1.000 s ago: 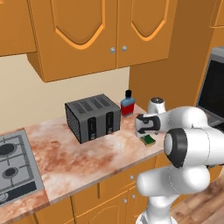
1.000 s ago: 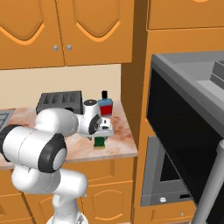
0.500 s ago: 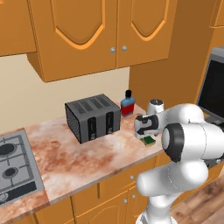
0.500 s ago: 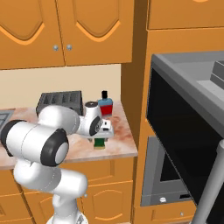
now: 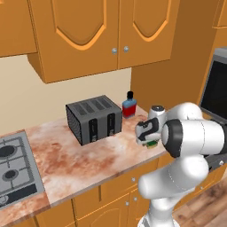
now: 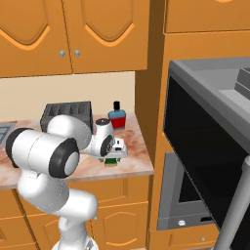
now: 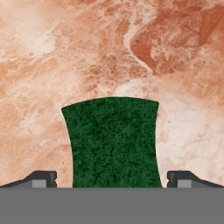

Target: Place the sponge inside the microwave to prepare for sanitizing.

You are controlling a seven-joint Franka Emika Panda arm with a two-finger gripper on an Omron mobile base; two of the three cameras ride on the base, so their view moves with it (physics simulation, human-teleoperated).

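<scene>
You can see the small flat sponge with a dark green rough top [image 7: 113,142] lying flat on the reddish marble surface [image 7: 109,52]. In the hand view its green top looks fuzzy and speckled, and its far edge is a bit rounded. From the right base view you can also spot a thin yellow layer under the green top [image 6: 112,162]. In the hand view its long side runs straight away from the hand, from the bottom of the picture up toward the middle.

The sponge sits near the front right corner of the surface, right under the end effector [image 7: 112,178]. Your end effector is spread wide, with one dark fingertip [image 7: 41,177] on each side of the sponge and a little gap on both sides. It is not pinching anything.

Behind the sponge you can see the blue-and-red bottle with a black cap [image 5: 129,106] and the grey box-shaped toaster [image 5: 94,119]. The wide grey microwave with a big dark glass door [image 6: 205,146] is off to the right, well apart from the sponge.
</scene>
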